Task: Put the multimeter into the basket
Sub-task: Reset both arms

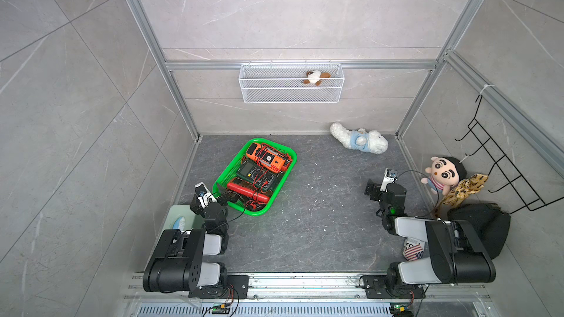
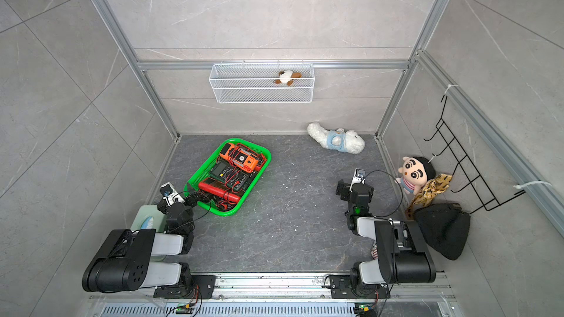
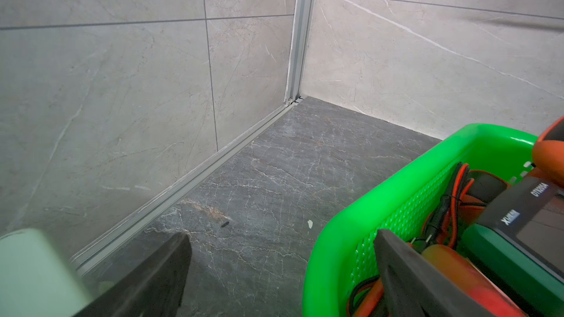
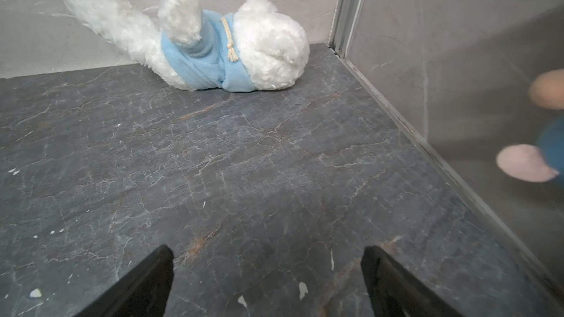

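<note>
A white plush dog (image 1: pixel 358 140) in a blue top lies against the back wall, and a white wire basket (image 1: pixel 291 94) hangs above it with a small brown-and-white plush toy (image 1: pixel 316 77) inside. Along the right wall are a black-haired doll (image 1: pixel 444 173), a yellow patterned cloth (image 1: pixel 467 189), a black bag (image 1: pixel 482 227) and a black wire rack (image 1: pixel 503 172). A pale green tissue box (image 1: pixel 177 221) stands at the left wall behind the left arm.

The green basket (image 1: pixel 254 212) sits on the floor's left half, its long axis running diagonally from the near left toward the back. Three meters lie inside it, side by side, each with its long axis across the basket's short width: an orange multimeter (image 1: pixel 268 158) at the far end, a green multimeter (image 1: pixel 253 173) in the middle and a red multimeter (image 1: pixel 247 190) at the near end, with red and black test leads (image 1: pixel 259 178) looped over them.

The left gripper (image 3: pixel 282 234) is spread wide and holds nothing. It straddles the basket's near left wall, with one finger outside over the floor and one inside just above the red multimeter. The right gripper (image 4: pixel 265 253) is also spread wide and empty, over bare floor and well apart from the plush dog.

The middle of the dark stone floor (image 1: pixel 320 208) lies open between the arms, and a strip of floor separates the basket from the left wall
</note>
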Robot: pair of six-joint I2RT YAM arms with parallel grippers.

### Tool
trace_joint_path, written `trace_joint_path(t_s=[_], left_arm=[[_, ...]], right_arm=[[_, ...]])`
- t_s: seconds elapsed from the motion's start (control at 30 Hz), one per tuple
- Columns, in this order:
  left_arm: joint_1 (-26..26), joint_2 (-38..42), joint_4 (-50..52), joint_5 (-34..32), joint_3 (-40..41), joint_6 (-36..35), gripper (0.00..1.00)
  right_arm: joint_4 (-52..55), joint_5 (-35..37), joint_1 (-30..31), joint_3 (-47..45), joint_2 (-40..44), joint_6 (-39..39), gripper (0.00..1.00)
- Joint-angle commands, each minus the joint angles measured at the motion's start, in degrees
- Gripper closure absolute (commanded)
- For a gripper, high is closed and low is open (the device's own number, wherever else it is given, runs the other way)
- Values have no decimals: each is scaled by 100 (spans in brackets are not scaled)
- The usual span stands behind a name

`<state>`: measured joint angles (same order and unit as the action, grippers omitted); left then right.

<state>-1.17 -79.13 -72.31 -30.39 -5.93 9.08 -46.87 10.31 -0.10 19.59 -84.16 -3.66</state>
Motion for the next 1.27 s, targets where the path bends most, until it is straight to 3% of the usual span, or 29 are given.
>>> trace_joint_path(t_s=[0.0,0.1,0.2,0.27,1.23], left_arm=[[125,-95,1,186,-158,82,2],[213,-547,-58,795,-346,-73,2],[364,-614,376,920,-569,87,2],[451,-661,121,898,-478,160,2],[442,-647,227,862,-519,148,2]], right_arm=[[-736,-629,-19,-78,-314,218,0],[-687,-964,-34,-49,-319,355,0],[-485,-1359,-69,60,-333,450,0],[-567,-1463,-135,48,-353,420,0],[-568,-1257,-157,53,-347,384,0]])
